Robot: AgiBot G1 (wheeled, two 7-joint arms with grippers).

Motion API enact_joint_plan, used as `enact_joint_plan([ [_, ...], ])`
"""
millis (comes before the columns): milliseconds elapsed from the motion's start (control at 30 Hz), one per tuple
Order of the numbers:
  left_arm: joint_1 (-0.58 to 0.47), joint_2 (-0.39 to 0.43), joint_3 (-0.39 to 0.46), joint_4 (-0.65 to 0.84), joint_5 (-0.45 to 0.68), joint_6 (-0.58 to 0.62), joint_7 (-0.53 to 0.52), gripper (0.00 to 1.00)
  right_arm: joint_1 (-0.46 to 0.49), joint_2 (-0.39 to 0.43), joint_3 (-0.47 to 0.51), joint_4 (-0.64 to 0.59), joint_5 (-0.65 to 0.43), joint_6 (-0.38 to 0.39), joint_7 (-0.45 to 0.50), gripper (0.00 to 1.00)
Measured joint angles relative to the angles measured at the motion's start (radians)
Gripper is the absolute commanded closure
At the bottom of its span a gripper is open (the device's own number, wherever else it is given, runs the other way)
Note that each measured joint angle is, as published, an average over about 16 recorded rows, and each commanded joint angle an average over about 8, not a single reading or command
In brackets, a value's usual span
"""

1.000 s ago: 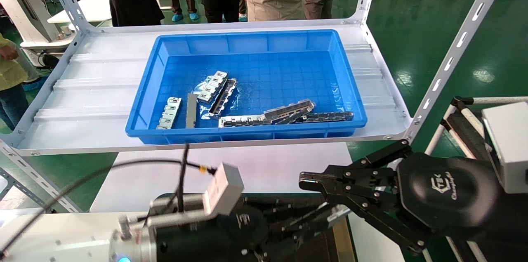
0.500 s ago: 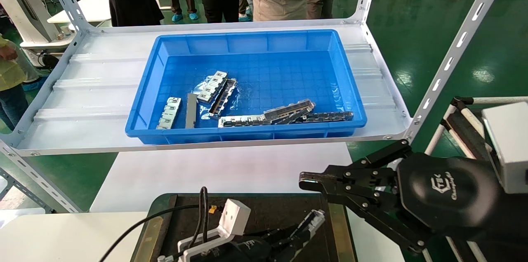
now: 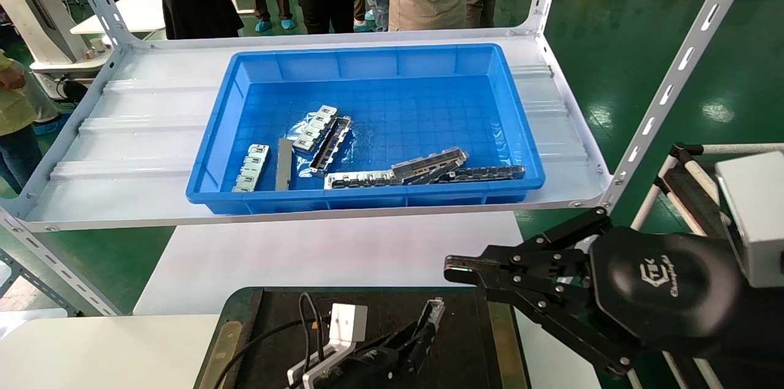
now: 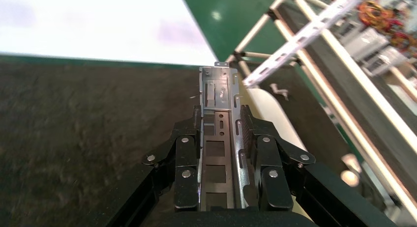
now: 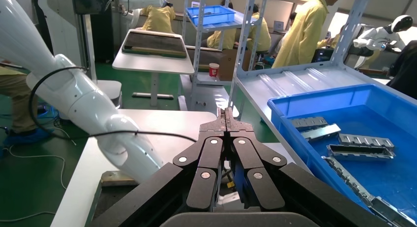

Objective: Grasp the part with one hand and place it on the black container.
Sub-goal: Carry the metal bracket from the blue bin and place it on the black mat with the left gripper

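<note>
Left hand (image 4: 222,138) pinches the part (image 4: 220,120), a slim silver-grey channel rail with raised edges and small slots, low over the matte, grainy black container (image 3: 465,328) at 6 o'clock in head view. Right gripper (image 3: 456,266) at 4 o'clock, fingers pressed together, glossy black housing with unreadable embossed logo. Blue plastic bin (image 3: 367,58) at 12 o'clock holds segmented metal plates (image 3: 251,167).

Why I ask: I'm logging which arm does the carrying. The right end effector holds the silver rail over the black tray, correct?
No, the left end effector holds the part over the black container, as the left wrist view shows. The right end effector is shut and empty.
</note>
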Motion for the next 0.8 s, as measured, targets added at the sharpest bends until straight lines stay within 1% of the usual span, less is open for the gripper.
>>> enact_joint_plan([
  [233,0.024,0.09,-0.029,0.059,0.0,-0.106,-0.003,1.0,0.0,0.0,0.0,0.0,0.0,0.0,0.0,1.0],
  [433,0.035,0.151,-0.056,0.103,0.004,-0.169,-0.01,1.0,0.0,0.0,0.0,0.0,0.0,0.0,0.0,1.0],
  [600,0.036,0.183,-0.068,0.13,0.012,-0.204,-0.023,1.0,0.0,0.0,0.0,0.0,0.0,0.0,0.0,1.0],
  [800,0.03,0.2,-0.066,0.153,0.023,-0.231,-0.05,1.0,0.0,0.0,0.0,0.0,0.0,0.0,0.0,1.0],
])
